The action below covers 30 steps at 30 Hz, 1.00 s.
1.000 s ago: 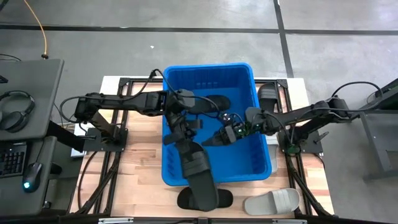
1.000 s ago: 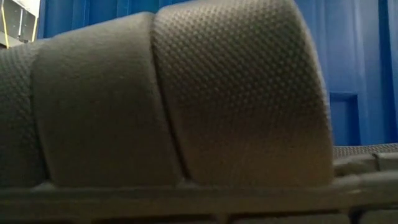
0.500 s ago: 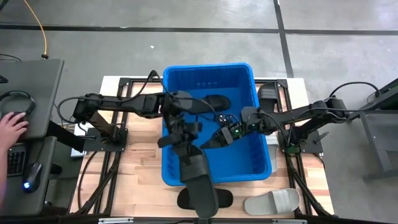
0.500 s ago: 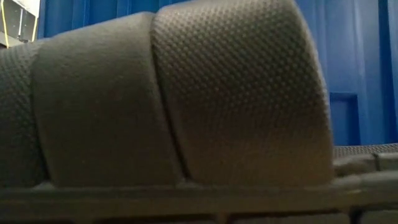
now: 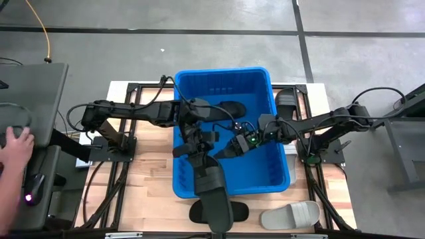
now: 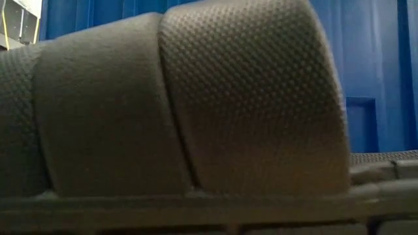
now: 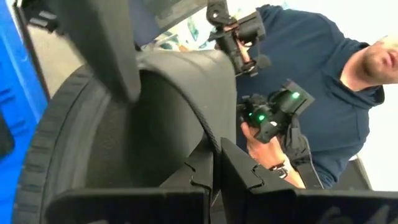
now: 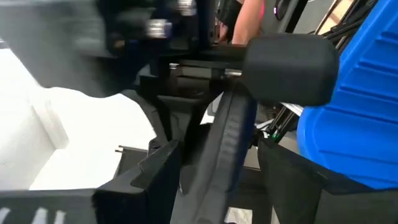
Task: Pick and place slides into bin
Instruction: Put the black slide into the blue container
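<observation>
The blue bin [image 5: 222, 70] stands mid-table. My left gripper [image 5: 192, 151] is shut on a black slide [image 5: 211, 189] that reaches from above the bin out over its near rim. My right gripper [image 5: 223, 153] is above the bin at that slide's far end, with the sole's edge between its fingers. Another black slide [image 5: 230, 109] lies on the bin floor. A black slide [image 5: 199, 212] lies on the table under the held one. Its strap [image 6: 183, 98] fills the low view, with the bin's wall [image 6: 372, 65] behind. My left gripper pinches the front edge of the slide's strap [image 7: 210, 144] between its two fingers, which stand close together. The fingers come nearly level, pointing toward the table's near side. The slide slants over the bin's near rim, its near end above the table. My right gripper has the side edge of the slide's sole [image 8: 219, 155] between its two fingers, near the slide's far end. The fingers come about level from the table's right. They lie across the sole's edge.
A black slide [image 5: 287, 101] lies right of the bin at the far side. A light grey slide [image 5: 290, 214] lies near the front right. A person's hand [image 5: 16, 143] rests on the desk at left. A person in a dark blue top [image 7: 311, 93] is at the table's near side.
Both grippers and the held slide have stayed nearly where they were. A person's hand has come in over the desk left of the table.
</observation>
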Tool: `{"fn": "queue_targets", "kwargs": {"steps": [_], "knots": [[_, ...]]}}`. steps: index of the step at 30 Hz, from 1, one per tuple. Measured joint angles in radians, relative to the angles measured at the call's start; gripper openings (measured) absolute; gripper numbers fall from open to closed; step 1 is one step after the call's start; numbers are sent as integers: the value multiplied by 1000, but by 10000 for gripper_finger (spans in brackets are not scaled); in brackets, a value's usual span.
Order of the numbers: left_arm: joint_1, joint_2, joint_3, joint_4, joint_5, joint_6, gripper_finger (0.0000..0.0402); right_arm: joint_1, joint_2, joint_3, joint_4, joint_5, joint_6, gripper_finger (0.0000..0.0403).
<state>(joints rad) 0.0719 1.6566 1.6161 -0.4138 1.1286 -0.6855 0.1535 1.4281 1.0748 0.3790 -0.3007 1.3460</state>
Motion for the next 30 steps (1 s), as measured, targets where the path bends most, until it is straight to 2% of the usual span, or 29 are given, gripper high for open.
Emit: {"fn": "queue_targets", "kwargs": {"steps": [10,14,24,28,30], "knots": [[1,22,-2,6,17,-3,0,14,0,0,-2,-13,8,205],[19,22,-2,23,26,-19,0,18,0,0,-9,-29,8,192],[21,22,-2,126,26,-85,0,20,15,-1,-7,-52,46,79],[21,22,-2,125,20,-89,0,20,26,-1,-3,-65,57,20],[19,22,-2,124,3,-95,2,27,27,-1,-2,-55,54,15]]}}
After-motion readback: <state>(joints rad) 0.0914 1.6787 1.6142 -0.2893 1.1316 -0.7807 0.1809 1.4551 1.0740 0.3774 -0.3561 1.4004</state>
